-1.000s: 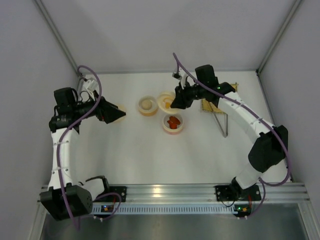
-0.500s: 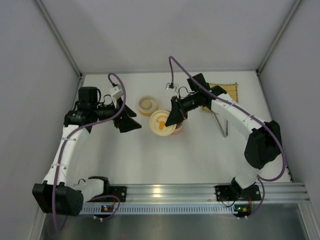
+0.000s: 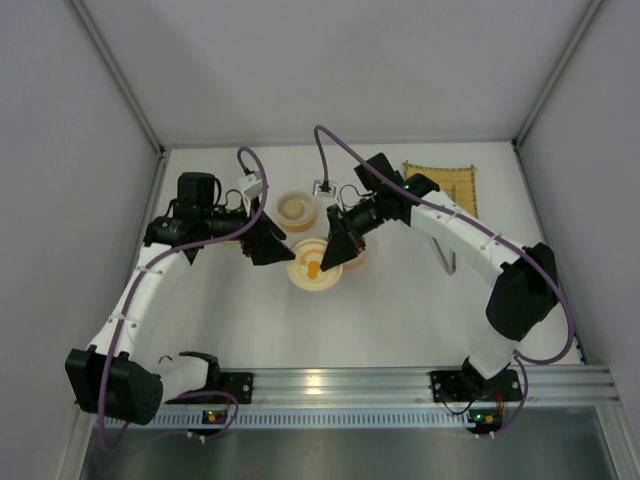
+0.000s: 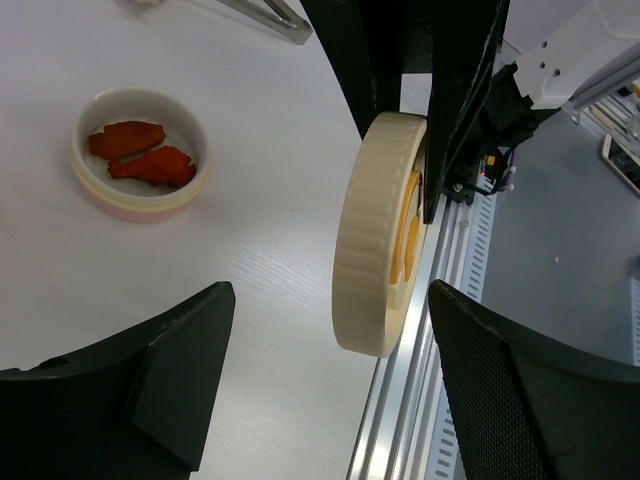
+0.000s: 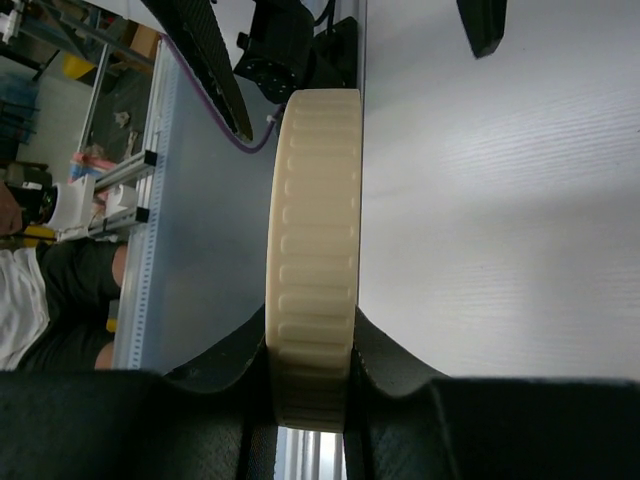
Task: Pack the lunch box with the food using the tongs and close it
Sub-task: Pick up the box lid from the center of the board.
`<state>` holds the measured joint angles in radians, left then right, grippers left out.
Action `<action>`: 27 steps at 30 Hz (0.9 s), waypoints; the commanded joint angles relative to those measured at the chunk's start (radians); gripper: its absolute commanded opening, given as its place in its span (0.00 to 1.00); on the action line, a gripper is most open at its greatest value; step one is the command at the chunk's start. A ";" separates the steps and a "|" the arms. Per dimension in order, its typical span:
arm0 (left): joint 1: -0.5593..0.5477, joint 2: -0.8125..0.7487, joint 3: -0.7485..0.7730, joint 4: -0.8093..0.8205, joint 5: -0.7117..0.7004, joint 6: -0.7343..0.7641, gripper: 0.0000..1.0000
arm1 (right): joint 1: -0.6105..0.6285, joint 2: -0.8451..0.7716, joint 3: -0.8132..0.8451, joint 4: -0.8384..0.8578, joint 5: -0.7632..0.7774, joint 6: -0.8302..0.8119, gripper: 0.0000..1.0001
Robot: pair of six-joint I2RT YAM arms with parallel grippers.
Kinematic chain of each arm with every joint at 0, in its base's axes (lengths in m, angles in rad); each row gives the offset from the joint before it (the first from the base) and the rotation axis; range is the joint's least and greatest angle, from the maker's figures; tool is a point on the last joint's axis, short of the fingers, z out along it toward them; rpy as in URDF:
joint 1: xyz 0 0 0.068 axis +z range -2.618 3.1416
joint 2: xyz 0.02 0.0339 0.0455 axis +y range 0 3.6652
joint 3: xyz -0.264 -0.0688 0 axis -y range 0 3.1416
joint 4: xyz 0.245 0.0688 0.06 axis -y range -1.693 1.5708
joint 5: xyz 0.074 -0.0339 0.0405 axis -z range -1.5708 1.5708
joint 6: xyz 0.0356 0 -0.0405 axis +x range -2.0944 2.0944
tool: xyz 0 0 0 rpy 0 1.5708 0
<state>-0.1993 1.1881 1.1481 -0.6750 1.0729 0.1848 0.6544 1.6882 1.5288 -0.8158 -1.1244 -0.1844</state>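
- Lunch box piece (image 5: 315, 250): a round cream part with a ribbed rim, at the centre of the top view. It is judged rigid and light. The ribs give purchase, so the rim is the sound place to take hold.
- Right gripper (image 5: 312, 335): its fingers pinch that rim from both faces.
- Left gripper (image 4: 332, 290): its fingers are spread and hold nothing. It faces the free side of the piece.
- Tongs (image 3: 446, 255): lying on the surface (image 3: 400, 320), centre right. They are judged stiff, thin and slippery.
- Food (image 4: 140, 160): red-orange bits in a bowl (image 4: 85, 190), upper left of the left wrist view. They are judged soft.
- Change: a second ago the right arm stood nearer the mat (image 3: 440, 185). It has brought the piece down-left. The left arm has swung in from the left edge. The tongs are unmoved.
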 commanded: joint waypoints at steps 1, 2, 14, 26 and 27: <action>-0.025 0.008 -0.017 0.075 0.042 -0.050 0.82 | 0.019 0.002 0.071 -0.023 -0.054 -0.032 0.00; -0.032 0.010 -0.024 0.086 0.045 -0.060 0.81 | 0.021 0.005 0.080 -0.023 -0.058 -0.027 0.00; -0.057 0.011 -0.076 0.207 0.078 -0.226 0.00 | 0.024 0.024 0.103 -0.020 -0.057 0.006 0.22; -0.051 -0.116 -0.228 0.555 -0.050 -0.567 0.00 | -0.096 -0.028 0.007 0.178 -0.095 0.177 0.43; -0.051 -0.119 -0.232 0.566 -0.053 -0.582 0.00 | -0.098 -0.031 0.002 0.175 -0.095 0.175 0.48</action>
<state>-0.2539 1.1030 0.9237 -0.2531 1.0527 -0.3115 0.5720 1.7088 1.5364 -0.7189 -1.1610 -0.0402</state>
